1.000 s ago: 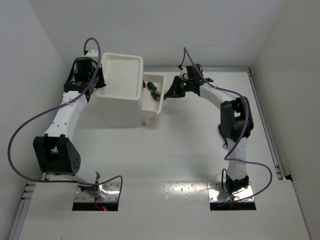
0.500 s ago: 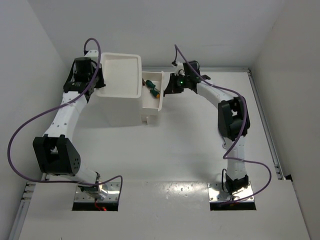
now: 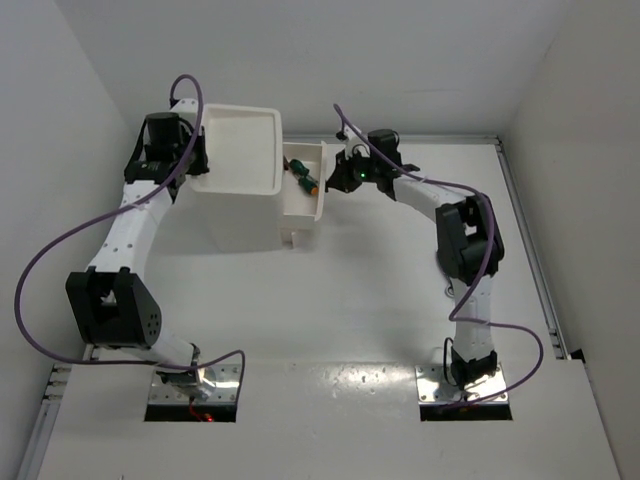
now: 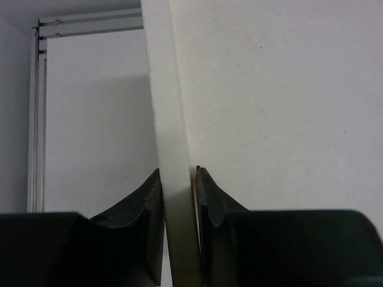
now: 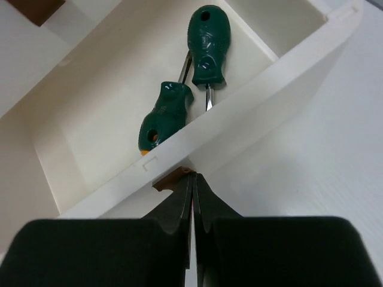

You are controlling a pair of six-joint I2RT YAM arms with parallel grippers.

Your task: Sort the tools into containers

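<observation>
The white drawer unit [image 3: 243, 193] stands at the back left, one drawer [image 3: 300, 212] pulled out to its right. Two green-handled screwdrivers [image 3: 304, 178] lie in that drawer; the right wrist view shows one [image 5: 206, 42] above the other [image 5: 167, 116]. My right gripper [image 5: 192, 174] is shut, its tips pressed against the drawer's brown handle [image 5: 167, 180]; from above it [image 3: 335, 182] sits just right of the drawer. My left gripper [image 4: 178, 173] is shut on the unit's upright white rim [image 4: 164, 89], at the unit's left side [image 3: 195, 165]. No other tools show.
An aluminium rail [image 3: 520, 200] runs along the table's right edge, and another rail [image 4: 90, 24] shows behind the unit. White walls close in at the left, back and right.
My right gripper has barely shifted against the drawer handle, and the drawer is still pulled out as far as before. The left gripper has kept its hold on the rim.
</observation>
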